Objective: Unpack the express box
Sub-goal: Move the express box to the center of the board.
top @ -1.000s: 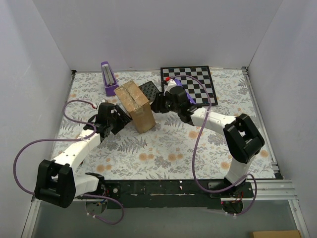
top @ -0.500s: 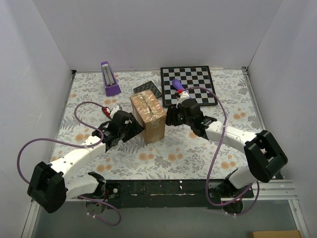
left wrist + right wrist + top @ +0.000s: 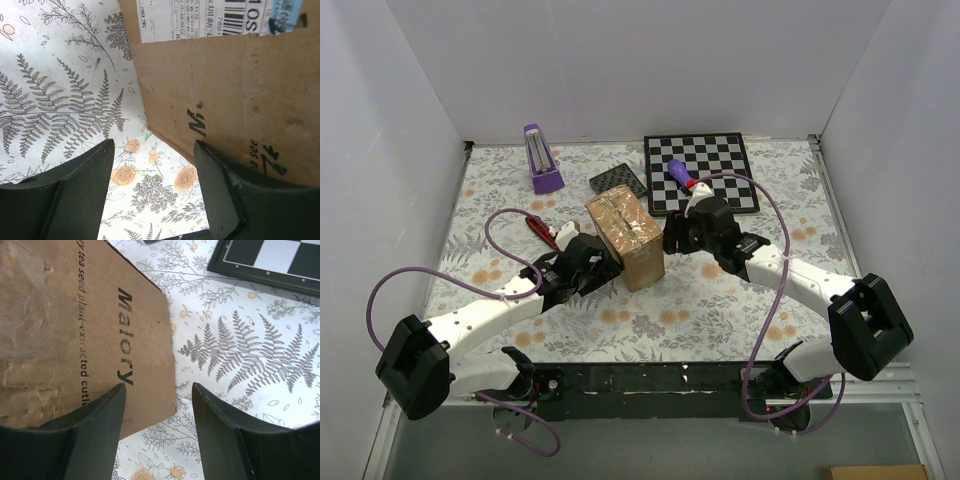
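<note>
1. The box (image 3: 625,238) stands on the surface (image 3: 650,320) between both arms, near the chessboard (image 3: 705,170). Its taped flaps face up and appear sealed.
2. The left pincer (image 3: 152,146) is open and is beside the box's left face. It clamps nothing.
3. The right pincer (image 3: 157,387) is likewise open, beside the box's right face.
4. Risk: uneven closing or pushing probably tips the box or slides it toward the chessboard.
5. Risk: clamping an edge likely dents the cardboard without freeing the tape.
</note>
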`<action>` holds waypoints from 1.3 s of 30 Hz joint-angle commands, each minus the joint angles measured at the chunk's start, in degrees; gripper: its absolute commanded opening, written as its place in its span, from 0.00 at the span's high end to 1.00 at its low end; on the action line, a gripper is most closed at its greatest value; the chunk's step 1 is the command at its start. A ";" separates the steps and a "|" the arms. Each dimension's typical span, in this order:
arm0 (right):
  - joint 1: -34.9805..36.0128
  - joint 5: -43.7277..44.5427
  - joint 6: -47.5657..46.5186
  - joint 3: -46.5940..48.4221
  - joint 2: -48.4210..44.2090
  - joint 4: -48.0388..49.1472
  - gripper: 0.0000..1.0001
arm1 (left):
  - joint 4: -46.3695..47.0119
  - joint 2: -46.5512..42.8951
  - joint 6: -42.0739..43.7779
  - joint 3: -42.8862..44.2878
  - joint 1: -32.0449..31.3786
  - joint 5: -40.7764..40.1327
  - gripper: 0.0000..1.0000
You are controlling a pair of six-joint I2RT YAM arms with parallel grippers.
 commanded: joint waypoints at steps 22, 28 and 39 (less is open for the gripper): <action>-10.61 11.55 0.86 0.99 -15.20 -20.46 0.18 | -19.33 -11.60 -3.20 12.40 1.01 -17.95 0.02; -10.61 13.77 1.91 -4.38 -25.22 -20.12 0.12 | -16.19 -13.55 6.19 9.51 20.93 -7.19 0.02; -10.44 7.27 2.44 -14.05 -33.40 -15.72 0.17 | -1.68 12.89 6.46 11.34 37.05 7.45 0.03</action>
